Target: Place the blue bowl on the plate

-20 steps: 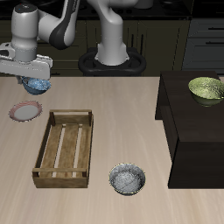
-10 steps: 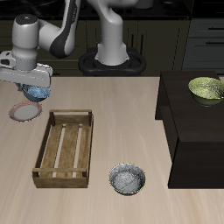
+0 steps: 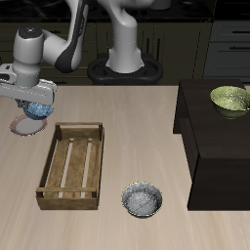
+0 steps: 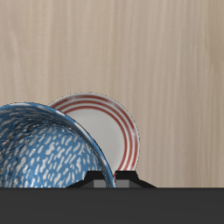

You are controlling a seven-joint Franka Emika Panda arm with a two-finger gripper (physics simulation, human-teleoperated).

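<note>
My gripper is shut on the rim of the blue bowl and holds it just above the plate, which lies near the table's side edge. In the wrist view the blue bowl, mottled light blue and white inside, hangs tilted in front of the red-rimmed plate and covers part of it. The fingertips are hidden by the gripper's body in the exterior view.
A wooden slatted crate lies beside the plate, toward the table's front. A grey-white patterned bowl sits near the front edge. A green bowl rests on a dark cabinet at the other side.
The gripper has carried the blue bowl down and toward the plate, from farther back to just over it.
</note>
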